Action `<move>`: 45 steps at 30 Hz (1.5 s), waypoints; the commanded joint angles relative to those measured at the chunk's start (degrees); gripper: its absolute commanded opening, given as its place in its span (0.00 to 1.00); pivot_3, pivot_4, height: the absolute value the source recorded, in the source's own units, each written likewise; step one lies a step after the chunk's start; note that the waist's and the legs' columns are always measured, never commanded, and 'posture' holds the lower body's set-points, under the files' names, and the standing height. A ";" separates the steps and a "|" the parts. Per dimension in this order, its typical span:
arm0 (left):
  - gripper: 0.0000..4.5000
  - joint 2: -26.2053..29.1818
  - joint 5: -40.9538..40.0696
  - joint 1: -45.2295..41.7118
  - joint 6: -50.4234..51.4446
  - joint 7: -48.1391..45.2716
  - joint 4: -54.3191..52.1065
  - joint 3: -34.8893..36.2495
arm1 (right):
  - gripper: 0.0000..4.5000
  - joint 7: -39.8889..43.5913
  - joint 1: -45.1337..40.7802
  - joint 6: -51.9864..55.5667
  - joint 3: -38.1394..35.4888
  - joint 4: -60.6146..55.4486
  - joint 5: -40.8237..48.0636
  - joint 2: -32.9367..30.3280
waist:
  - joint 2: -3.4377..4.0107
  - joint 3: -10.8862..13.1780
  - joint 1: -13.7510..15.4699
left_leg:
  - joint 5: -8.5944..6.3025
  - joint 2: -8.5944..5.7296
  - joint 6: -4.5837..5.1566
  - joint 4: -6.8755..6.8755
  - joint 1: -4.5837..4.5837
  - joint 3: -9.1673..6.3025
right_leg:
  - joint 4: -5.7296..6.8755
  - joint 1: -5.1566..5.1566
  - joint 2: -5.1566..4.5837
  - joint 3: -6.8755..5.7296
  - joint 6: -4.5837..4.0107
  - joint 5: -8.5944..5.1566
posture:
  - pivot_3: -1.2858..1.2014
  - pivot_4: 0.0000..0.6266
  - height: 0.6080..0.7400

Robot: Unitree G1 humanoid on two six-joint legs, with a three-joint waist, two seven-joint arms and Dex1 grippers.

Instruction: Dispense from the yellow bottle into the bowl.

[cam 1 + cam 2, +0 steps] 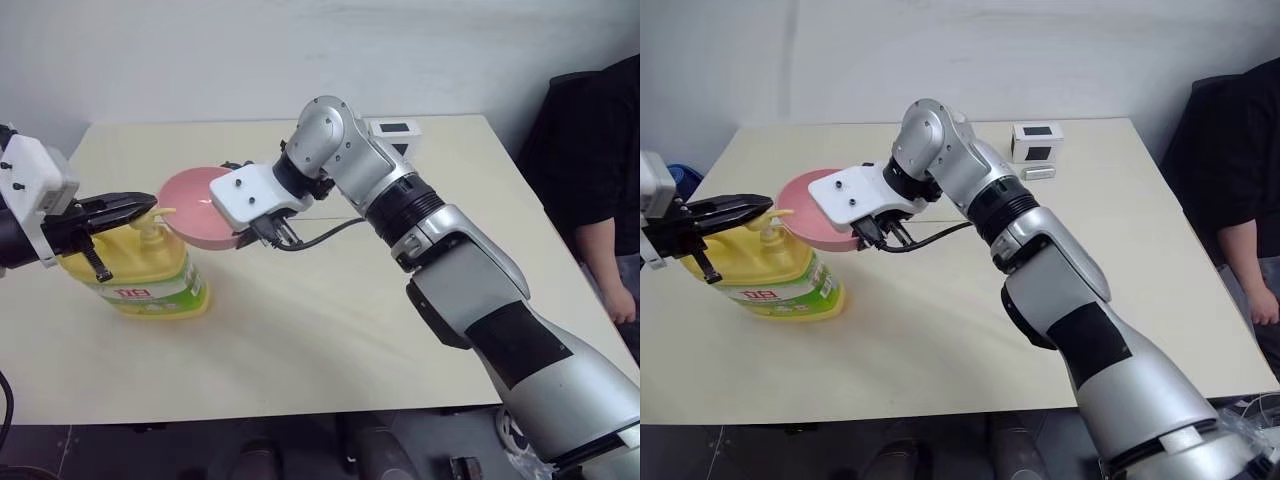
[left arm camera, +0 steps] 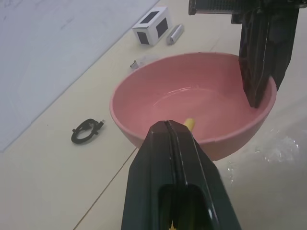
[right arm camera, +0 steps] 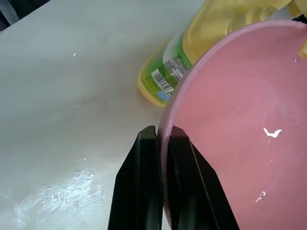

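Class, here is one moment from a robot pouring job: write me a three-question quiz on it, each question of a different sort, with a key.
1. True or false: the right tool is shut on the rim of the pink bowl.
2. Where is the bowl? A) flat on the table B) held tilted off the table, beside the yellow bottle C) upside down on the bottle
3. Fill in: the shut left tool rests over the bottle's yellow ____.

Key: 1 true; 2 B; 3 pump
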 commanded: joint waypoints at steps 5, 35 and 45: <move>0.00 -1.14 3.88 5.85 1.94 -2.21 3.04 -7.47 | 0.00 0.00 -1.83 -0.75 -1.45 -2.99 0.56 0.85 | 0.08 -0.04 0.02 | 0.00 0.00 0.00 0.00 0.00 -0.03 | 0.04 -0.01 -0.01 -0.01 -0.01 -0.01 | 0.52 0.24 1.00; 0.79 10.30 -33.05 -17.20 39.54 -0.58 -3.38 20.40 | 0.00 4.72 17.67 4.44 -0.61 -25.82 1.94 -11.95 | -0.47 -0.07 0.36 | -0.09 0.10 -0.31 0.18 -1.52 -0.35 | 0.08 -1.25 0.00 -0.24 0.01 0.00 | 0.52 0.24 1.00; 0.99 4.32 -20.66 23.02 39.55 -22.16 -30.97 39.44 | 0.00 -5.80 42.20 -0.32 1.41 -45.25 -4.45 -25.84 | -0.37 0.08 0.31 | -0.15 0.04 -0.37 0.18 -1.13 0.19 | -0.21 -1.11 0.29 -0.02 -0.02 -0.17 | 0.52 0.24 1.00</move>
